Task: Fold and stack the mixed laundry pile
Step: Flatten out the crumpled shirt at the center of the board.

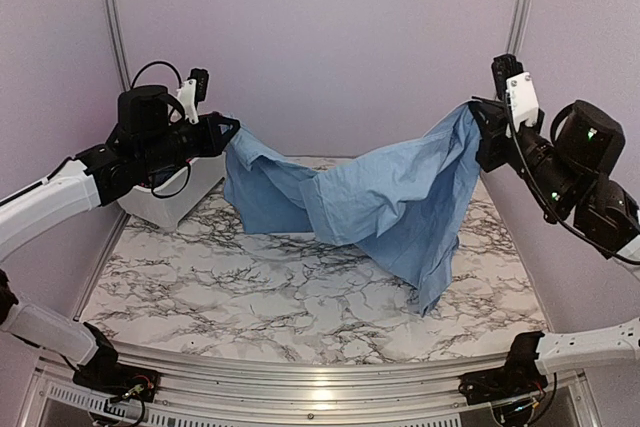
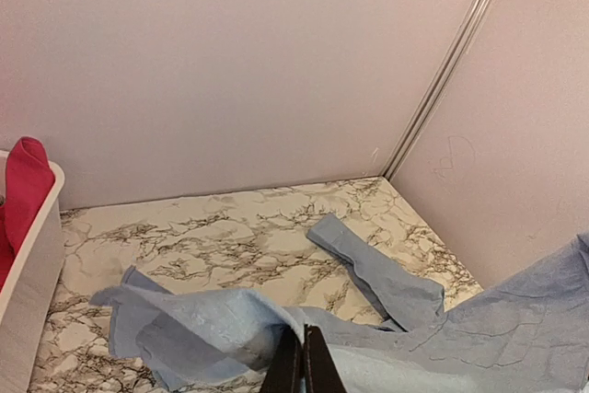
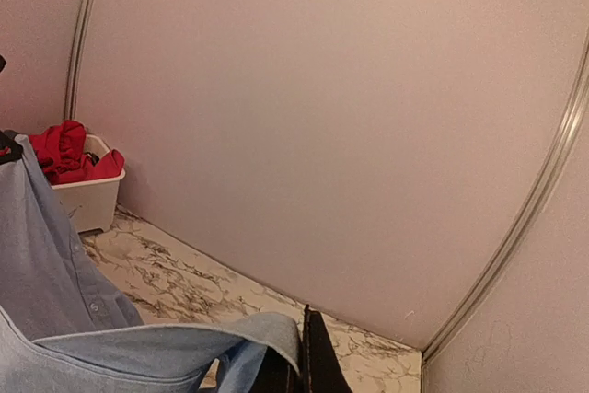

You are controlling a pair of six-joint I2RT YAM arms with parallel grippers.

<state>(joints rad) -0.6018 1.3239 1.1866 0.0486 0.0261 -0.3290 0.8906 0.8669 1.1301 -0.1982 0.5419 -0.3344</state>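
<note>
Marble-patterned worktop [image 1: 250, 297] lies beneath a large, creased light blue cloth shirt [image 1: 380, 202], strung sagging between the left hand [image 1: 232, 129] and right hand [image 1: 476, 112], each clamped tight on an edge, folds touching marble.

no readable text, labels or signs

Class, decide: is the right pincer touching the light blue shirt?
Touching. The top view shows the right pincer shut on the light blue shirt, corner raised.
</note>
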